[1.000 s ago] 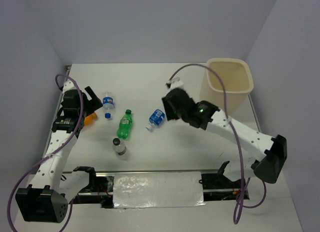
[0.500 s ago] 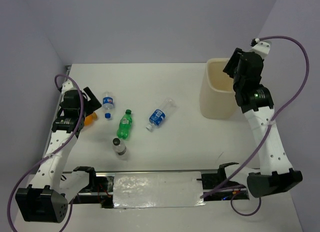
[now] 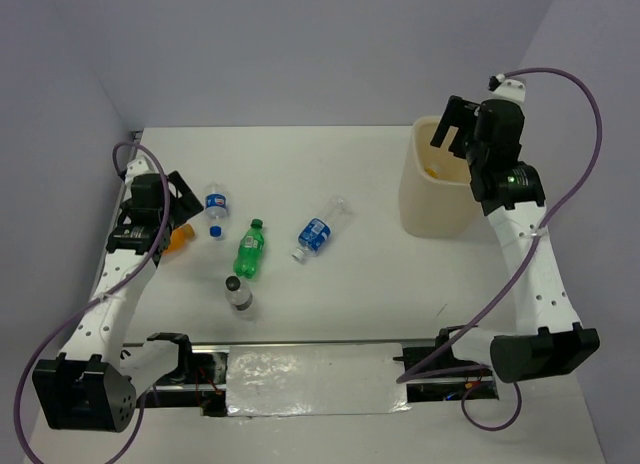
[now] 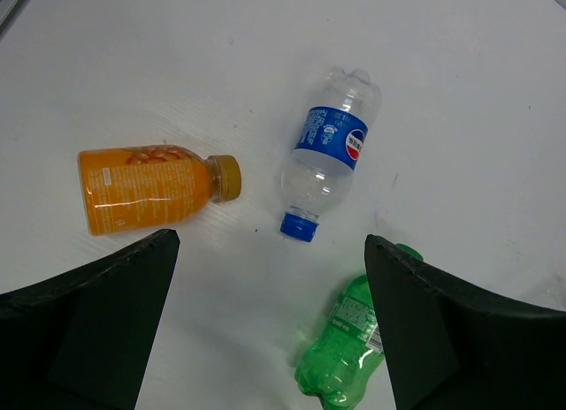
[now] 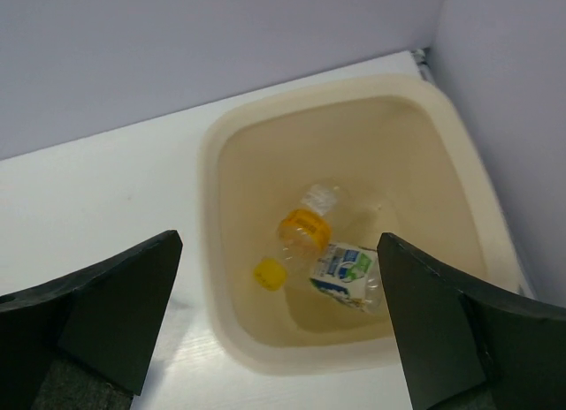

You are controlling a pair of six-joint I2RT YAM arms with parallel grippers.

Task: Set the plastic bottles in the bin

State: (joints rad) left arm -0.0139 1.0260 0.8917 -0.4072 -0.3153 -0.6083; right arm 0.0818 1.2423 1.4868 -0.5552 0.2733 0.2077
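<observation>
The cream bin (image 3: 435, 209) stands at the far right. My right gripper (image 3: 455, 134) hangs open right above it, holding nothing. Looking down from the right wrist, my right gripper (image 5: 279, 242) frames the bin (image 5: 210, 189), where a yellow-capped bottle (image 5: 303, 229) and a clear white-labelled bottle (image 5: 347, 273) lie at the bottom. My left gripper (image 3: 172, 196) is open over the far left of the table. Below my left gripper (image 4: 270, 251) lie an orange bottle (image 4: 146, 187), a clear blue-labelled bottle (image 4: 329, 154) and a green bottle (image 4: 347, 361).
Another clear blue-labelled bottle (image 3: 318, 230) lies mid-table and a dark-capped bottle (image 3: 238, 294) lies nearer the front edge. Side walls close in the table on the left and right. A black rail (image 3: 310, 359) runs along the near edge.
My right arm swung from the middle of the table to above the bin, and its jaws opened. The left arm barely moved.
</observation>
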